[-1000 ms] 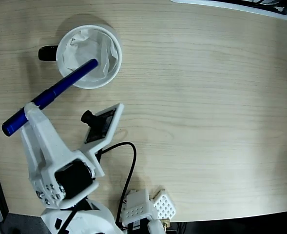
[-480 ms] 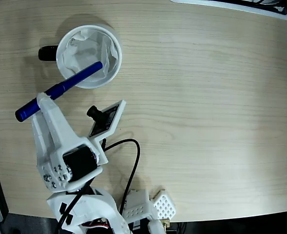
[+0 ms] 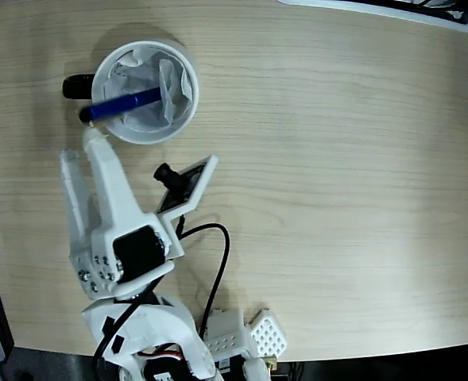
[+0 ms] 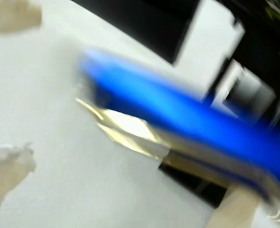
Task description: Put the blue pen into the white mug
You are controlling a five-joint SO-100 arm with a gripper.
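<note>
We see the blue pen (image 3: 126,105) lying slanted across the white mug (image 3: 183,75), one end inside, the dark end over its left rim by the black handle (image 3: 77,86). Our gripper (image 3: 83,146) sits just below, spread apart, holding nothing.

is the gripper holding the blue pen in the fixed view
No, the gripper stands open below the white mug, apart from the blue pen, which lies across the mug's opening with its left end over the rim.
</note>
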